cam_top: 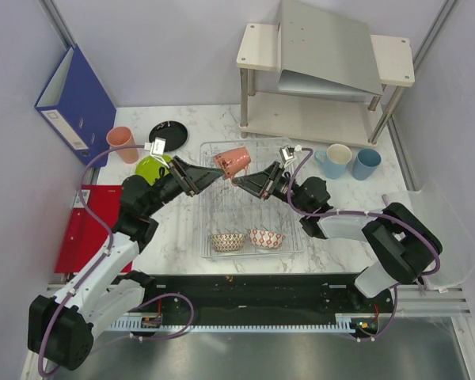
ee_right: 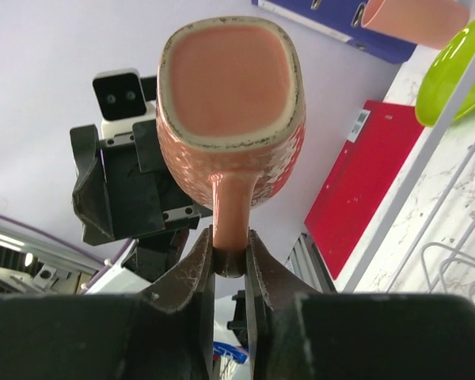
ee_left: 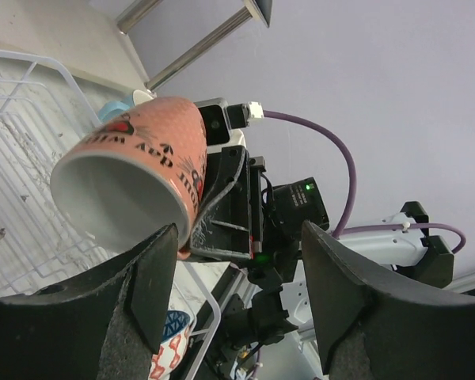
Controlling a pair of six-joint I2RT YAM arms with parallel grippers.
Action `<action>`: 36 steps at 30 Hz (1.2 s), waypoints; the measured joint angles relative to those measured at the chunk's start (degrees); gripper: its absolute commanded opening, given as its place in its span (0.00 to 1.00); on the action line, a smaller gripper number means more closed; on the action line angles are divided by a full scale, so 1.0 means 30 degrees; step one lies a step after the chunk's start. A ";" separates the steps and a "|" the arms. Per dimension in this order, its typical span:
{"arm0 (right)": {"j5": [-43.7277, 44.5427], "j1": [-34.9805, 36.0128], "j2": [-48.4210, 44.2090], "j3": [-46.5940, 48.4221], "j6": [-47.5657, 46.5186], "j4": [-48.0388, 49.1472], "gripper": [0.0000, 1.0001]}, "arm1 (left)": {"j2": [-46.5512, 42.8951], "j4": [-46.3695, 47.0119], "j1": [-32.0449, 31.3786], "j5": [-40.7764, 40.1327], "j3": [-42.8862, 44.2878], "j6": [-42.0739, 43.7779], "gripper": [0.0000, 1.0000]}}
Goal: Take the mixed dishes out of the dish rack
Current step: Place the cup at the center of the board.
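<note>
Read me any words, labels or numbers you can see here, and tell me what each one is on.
Salmon-pink ceramic mug: dark lettering, upside down and partly hidden, not readable.
Blue ring binder: white spine label, too small to read.
Red flat folder: small white sticker, too small to read.
No other text visible.

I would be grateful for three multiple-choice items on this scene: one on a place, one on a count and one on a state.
1. Where are the two patterned bowls? A in the dish rack; B on the beige shelf; C on the red folder.
2. How many light-blue cups stand right of the rack? A one; B two; C four.
3. What holds the salmon mug? A the right gripper, shut on its handle; B nothing, it lies on the table; C the rack's prongs.
Answers: 1 A, both sit at the rack's near end. 2 B, two stand side by side. 3 A, its jaws pinch the handle.
</note>
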 measured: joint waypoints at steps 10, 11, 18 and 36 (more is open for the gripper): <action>-0.0488 0.1741 -0.0036 0.0495 -0.1115 0.0029 0.00 | 0.0627 0.0102 0.0000 0.0015 0.0000 -0.0102 0.09; -0.0437 0.1865 -0.0124 0.0561 -0.1479 0.0007 0.00 | 0.0627 0.0211 0.0015 0.0160 0.0000 -0.0306 0.02; 0.0015 0.2076 -0.1960 0.0750 -0.3745 -0.3577 0.75 | 0.0510 -0.2157 -0.0299 0.0488 0.1457 0.0634 0.02; 0.9894 0.2186 -0.6688 0.4058 -1.2917 -2.1944 0.72 | 0.5843 -2.2505 0.4007 -1.5249 1.2131 0.9624 0.02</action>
